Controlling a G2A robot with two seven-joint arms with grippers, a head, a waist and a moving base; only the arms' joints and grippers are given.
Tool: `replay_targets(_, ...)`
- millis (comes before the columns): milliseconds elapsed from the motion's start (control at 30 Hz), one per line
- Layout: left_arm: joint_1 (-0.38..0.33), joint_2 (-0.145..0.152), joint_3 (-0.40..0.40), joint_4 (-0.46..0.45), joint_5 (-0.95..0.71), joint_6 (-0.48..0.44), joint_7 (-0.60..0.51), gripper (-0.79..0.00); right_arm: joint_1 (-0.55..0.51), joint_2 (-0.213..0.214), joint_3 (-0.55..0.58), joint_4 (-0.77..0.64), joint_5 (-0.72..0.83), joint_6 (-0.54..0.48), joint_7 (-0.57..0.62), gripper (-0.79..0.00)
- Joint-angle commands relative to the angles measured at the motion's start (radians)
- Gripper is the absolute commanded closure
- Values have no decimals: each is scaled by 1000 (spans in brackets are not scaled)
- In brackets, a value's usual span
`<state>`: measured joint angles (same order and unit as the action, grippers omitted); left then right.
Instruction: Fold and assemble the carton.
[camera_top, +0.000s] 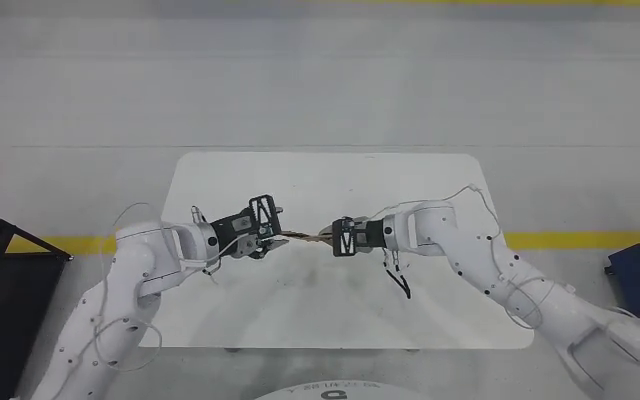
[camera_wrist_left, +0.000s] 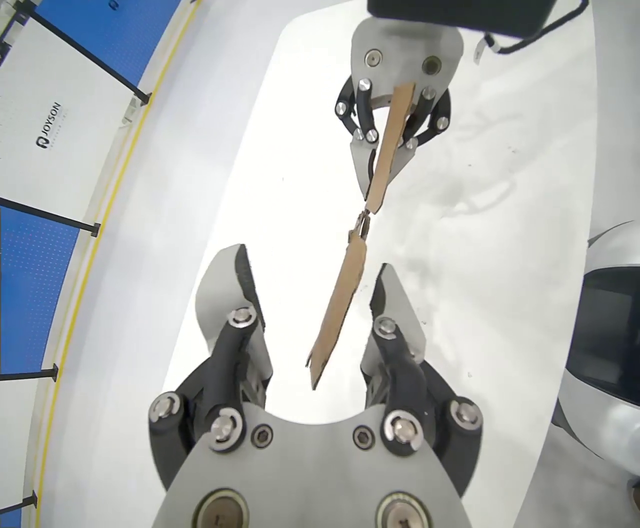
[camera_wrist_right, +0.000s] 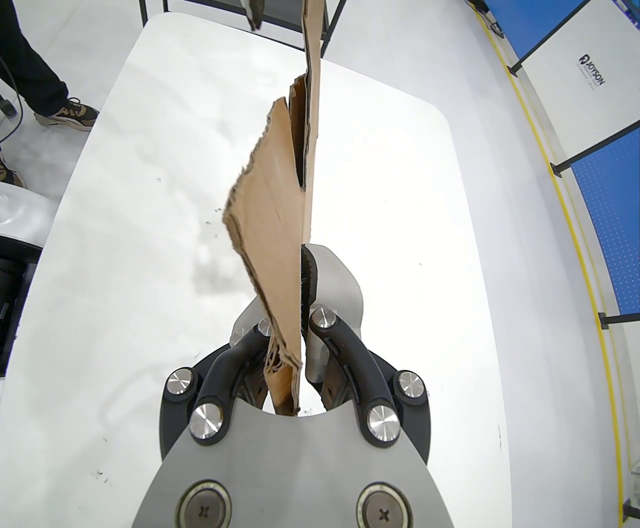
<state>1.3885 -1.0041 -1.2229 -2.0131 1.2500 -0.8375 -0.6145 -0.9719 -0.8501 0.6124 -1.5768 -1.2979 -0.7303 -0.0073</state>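
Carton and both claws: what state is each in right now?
carton: flattened, unfolded, held on edge between the two arms.
left claw: open around the carton's near end, not gripping it.
right claw: shut on the carton's other end.

Matt brown corrugated cardboard in the carton (camera_wrist_right: 280, 240), frayed at the edges. Brushed metal plates, glossy screw heads, black plastic links and ribbed black pads on left gripper (camera_wrist_left: 314, 267) and right gripper (camera_wrist_right: 302, 270). Smooth white table (camera_wrist_right: 425, 250), scuffed grey.
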Motion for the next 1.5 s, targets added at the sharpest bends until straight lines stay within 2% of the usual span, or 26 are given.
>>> replay_targets(0,-11,0,16,5,-9,-4,-25,-145,-4,0,8,0,-3,-5,-1,0)
replay_targets(67,-19,0,27,7,-11,-5,-44,-6,-7,0,17,-1,-6,-9,-3,0)
replay_targets(300,-29,2,36,4,-11,12,-56,0,-11,-5,39,-2,-16,-24,-8,0)
replay_targets(333,-29,3,32,2,-14,18,-52,0,-11,-6,43,-3,-14,-23,-16,-308)
replay_targets(367,-28,4,26,1,-18,24,-46,0,-12,-7,50,-4,-13,-17,-30,-785)
replay_targets(467,-20,7,-8,12,-52,47,-3,0,-23,-5,87,2,8,14,-113,-785)
replay_targets(567,1,11,-66,58,-148,57,77,0,-51,5,152,24,42,46,-271,-785)
replay_targets(700,24,18,-137,151,-300,29,155,0,-103,27,245,89,87,3,-509,-785)
replay_targets(833,33,19,-175,233,-455,38,210,0,-154,41,321,132,139,-46,-677,-785)
replay_targets(900,29,20,-186,249,-518,47,217,0,-154,41,321,132,139,-46,-677,-785)
replay_targets(967,22,22,-195,240,-514,47,219,0,-154,41,321,132,139,-46,-677,-785)
replay_targets(1033,21,23,-206,206,-435,48,241,0,-154,41,321,132,139,-46,-677,-785)
replay_targets(1100,32,24,-222,140,-212,119,286,0,-154,41,321,132,139,-46,-677,-785)
replay_targets(1167,40,23,-217,132,-180,127,299,0,-154,41,321,132,139,-46,-677,-785)
replay_targets(1233,55,19,-204,157,-288,133,320,0,-154,41,321,132,139,-46,-677,-785)
replay_targets(1300,50,18,-189,193,-415,107,298,0,-162,33,300,136,203,-114,-676,-785)
replay_targets(1467,-4,21,-148,344,-897,40,137,0,-112,-1,253,221,339,-180,-602,-785)
